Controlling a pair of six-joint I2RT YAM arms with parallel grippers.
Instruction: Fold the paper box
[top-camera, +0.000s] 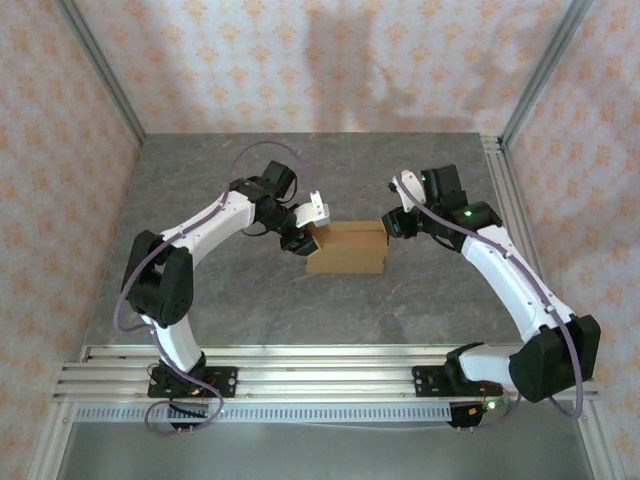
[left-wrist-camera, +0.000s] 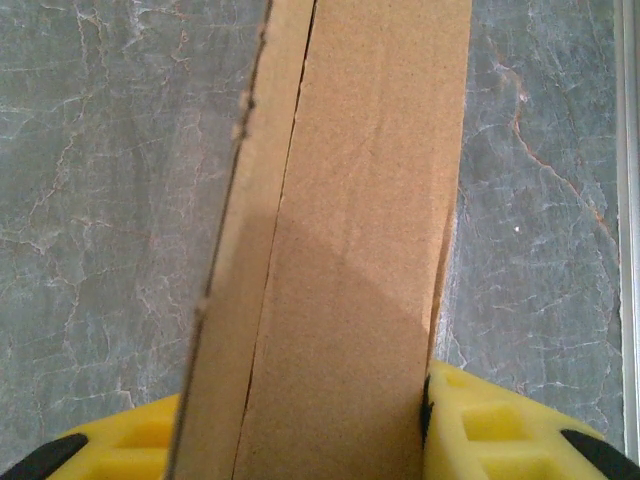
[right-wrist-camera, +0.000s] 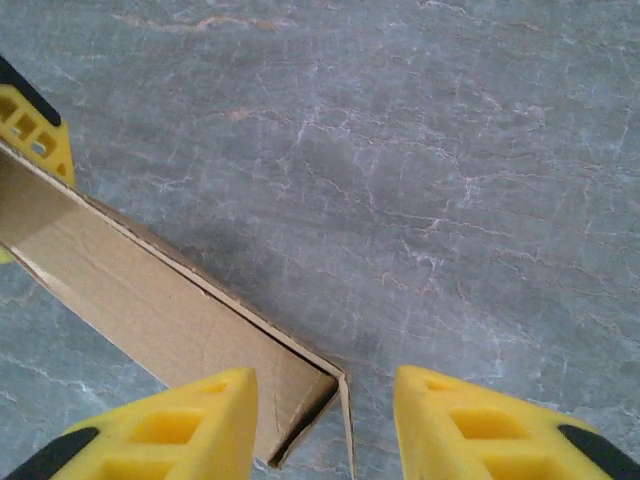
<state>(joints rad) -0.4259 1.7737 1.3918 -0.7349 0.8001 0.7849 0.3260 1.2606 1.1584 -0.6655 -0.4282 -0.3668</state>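
Observation:
The paper box (top-camera: 346, 249) is plain brown cardboard, lying mid-table between the two arms. My left gripper (top-camera: 311, 234) is at its left end. In the left wrist view the paper box (left-wrist-camera: 350, 250) runs up between the yellow fingers (left-wrist-camera: 500, 425), and the left gripper (left-wrist-camera: 310, 445) is shut on it; a side flap stands slightly apart along a seam. My right gripper (top-camera: 389, 224) is at the right end. In the right wrist view the right gripper (right-wrist-camera: 325, 425) is open, with a box corner (right-wrist-camera: 310, 390) lying loose between its fingers (right-wrist-camera: 170, 430). The box's inner wall (right-wrist-camera: 130, 290) shows there.
The grey marbled table (top-camera: 300, 180) stretches around the box. An aluminium rail frame (top-camera: 300, 365) runs along the near edge, and another rail (top-camera: 505, 200) runs along the right side. Patterned walls close in the back and sides. The left gripper's yellow finger (right-wrist-camera: 35, 125) shows at the far end.

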